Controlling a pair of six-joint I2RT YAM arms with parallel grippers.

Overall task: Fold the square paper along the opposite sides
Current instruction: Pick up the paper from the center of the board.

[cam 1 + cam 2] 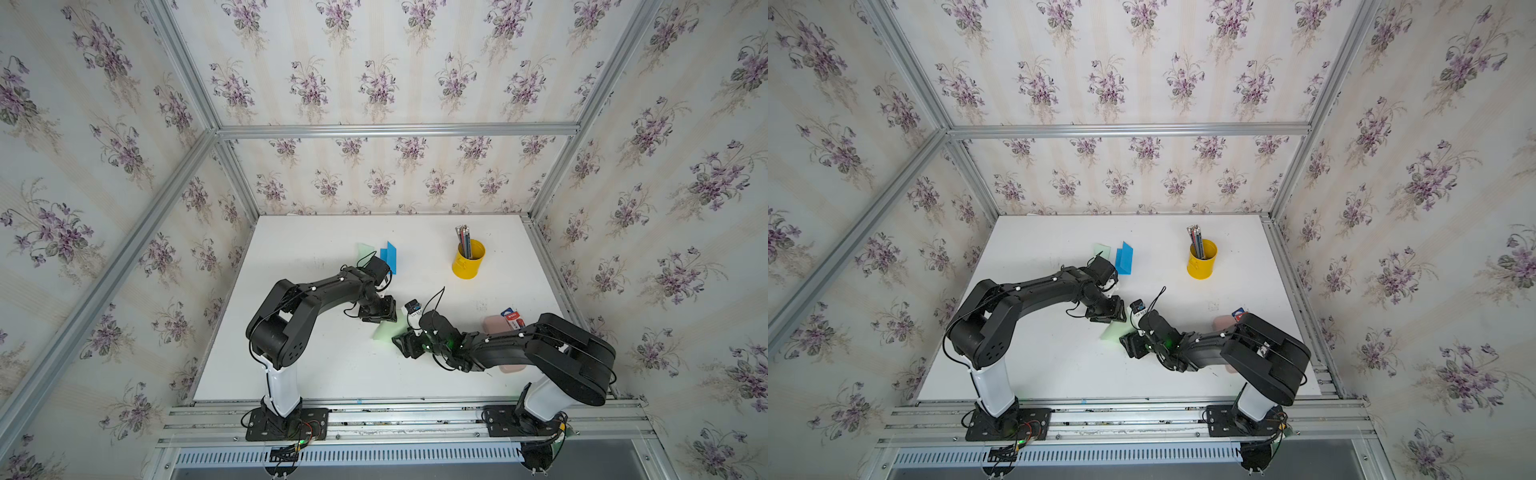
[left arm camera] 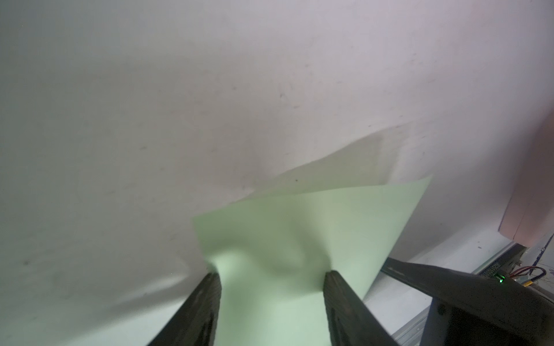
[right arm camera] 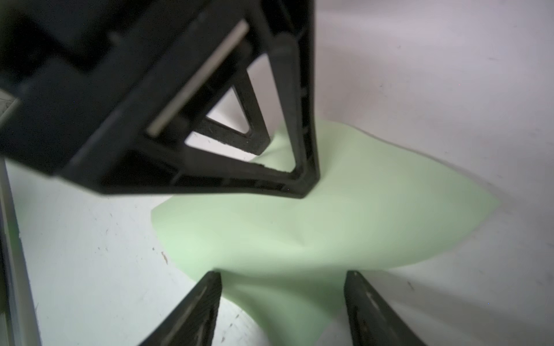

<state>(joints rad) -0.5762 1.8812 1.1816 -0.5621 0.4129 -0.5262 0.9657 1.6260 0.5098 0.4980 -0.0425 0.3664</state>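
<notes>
A scuffed white worktop (image 1: 316, 365) stands inside flowered walls (image 1: 374, 62) with an aluminium frame (image 1: 395, 129). The green paper (image 1: 383, 331) lies near its middle, partly folded. The left tool (image 2: 271, 275) and right tool (image 3: 283, 274) are both released, tips on it.

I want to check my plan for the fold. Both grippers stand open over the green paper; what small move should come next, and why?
Probably close the right gripper on the edge of the green paper. Its jaws stand open astride that edge, the sheet is bowed, not creased, and the left gripper seems to pin it down.
</notes>
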